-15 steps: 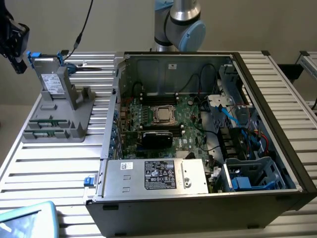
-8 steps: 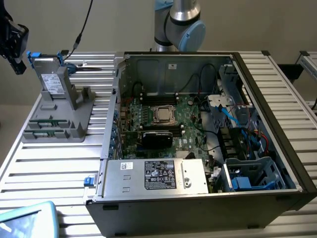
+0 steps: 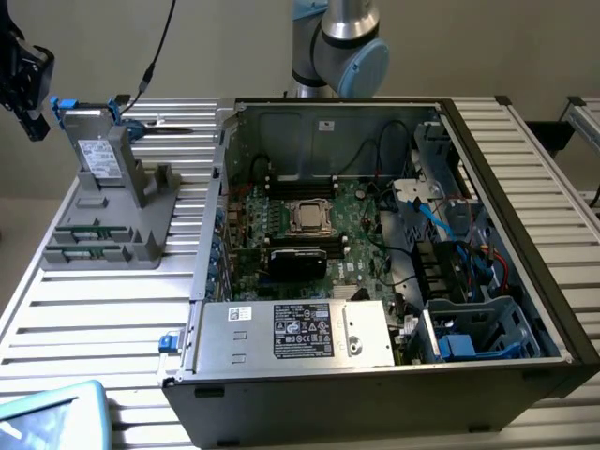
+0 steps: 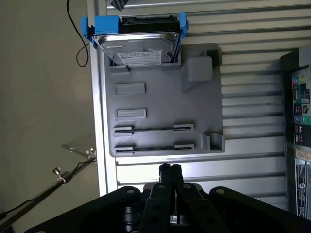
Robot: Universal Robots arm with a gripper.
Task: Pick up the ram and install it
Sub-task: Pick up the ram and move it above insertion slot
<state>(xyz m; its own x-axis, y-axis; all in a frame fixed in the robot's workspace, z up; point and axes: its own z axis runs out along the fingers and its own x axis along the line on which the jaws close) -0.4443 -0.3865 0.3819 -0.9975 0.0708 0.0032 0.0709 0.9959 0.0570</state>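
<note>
Over the bench (image 4: 252, 167) beside the grey holder (image 4: 160, 97), my gripper (image 4: 170, 169) hangs clenched, empty; the ram (image 4: 153, 147) stands on edge in the holder's slot nearest it, by the bench's edge.

Grey moulded plastic tray (image 3: 141, 246) on slatted metal worktop (image 3: 94, 314), at exterior view's left of open black computer case (image 3: 375, 412). Boxy grey drive (image 3: 94, 155) upright at tray's far end; two thin green ram sticks (image 3: 89, 229) in slots at near end. End effector (image 4: 170, 169) over worktop, just beside tray's ram-slot edge.
</note>
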